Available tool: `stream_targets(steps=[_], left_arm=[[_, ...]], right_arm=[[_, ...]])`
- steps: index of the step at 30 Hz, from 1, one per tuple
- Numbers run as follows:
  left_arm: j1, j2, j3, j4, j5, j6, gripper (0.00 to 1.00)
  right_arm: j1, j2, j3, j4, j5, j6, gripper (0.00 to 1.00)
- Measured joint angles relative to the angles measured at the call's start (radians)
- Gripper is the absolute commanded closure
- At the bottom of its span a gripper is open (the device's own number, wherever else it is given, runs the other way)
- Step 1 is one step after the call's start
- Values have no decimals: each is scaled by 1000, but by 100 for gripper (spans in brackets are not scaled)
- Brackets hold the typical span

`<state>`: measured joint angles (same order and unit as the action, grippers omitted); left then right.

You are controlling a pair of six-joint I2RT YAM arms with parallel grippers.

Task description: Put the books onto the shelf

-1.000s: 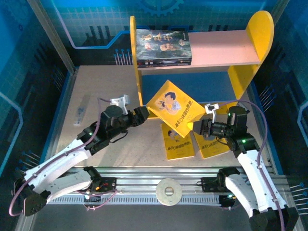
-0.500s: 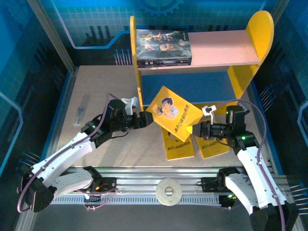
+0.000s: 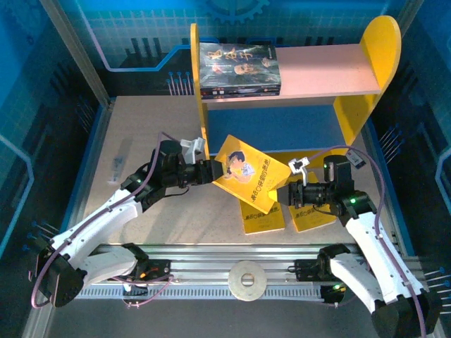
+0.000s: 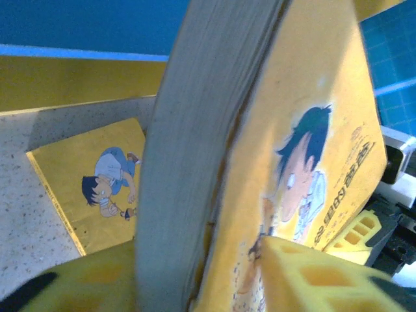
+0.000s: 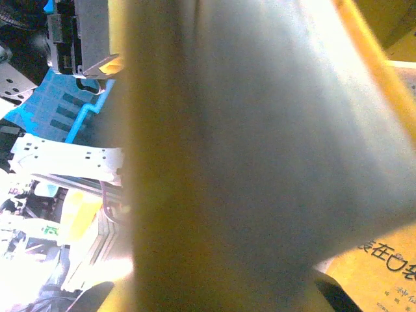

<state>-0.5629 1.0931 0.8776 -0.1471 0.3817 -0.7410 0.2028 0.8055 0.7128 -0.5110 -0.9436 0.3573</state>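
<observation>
Fingers (image 4: 311, 281) of left gripper (image 3: 217, 171) closing on raised yellow book (image 3: 252, 176) at its left edge, one on cover, page block between them. Right gripper (image 3: 286, 193) clamped tight on same book's right corner. Book tilted, clear of table (image 3: 155, 134), just in front of shelf (image 3: 324, 70). Dark book (image 3: 238, 67) lies on shelf's pink upper board, left end. Left flat yellow book (image 3: 262, 217) and right flat yellow book (image 3: 314, 215) lie on table below.
</observation>
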Motion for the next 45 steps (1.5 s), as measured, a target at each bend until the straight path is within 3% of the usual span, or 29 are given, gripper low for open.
stream_targets(steps=[6, 13, 23, 30, 39, 45], left_arm=[[7, -6, -5, 42, 21, -19, 86], [6, -55, -46, 117, 27, -32, 100], [4, -85, -146, 207, 10, -97, 100], [4, -84, -146, 258, -19, -110, 100], [4, -79, -146, 325, -34, -126, 100], [4, -78, -154, 363, -40, -126, 100]], right_arm=[[0, 15, 0, -13, 26, 0, 85], [0, 14, -17, 58, 49, 64, 67], [0, -42, -190, 314, 119, 302, 52], [9, -115, -348, 500, 145, 488, 27], [84, -158, -392, 610, 194, 590, 24], [140, -100, -407, 722, 230, 643, 34]])
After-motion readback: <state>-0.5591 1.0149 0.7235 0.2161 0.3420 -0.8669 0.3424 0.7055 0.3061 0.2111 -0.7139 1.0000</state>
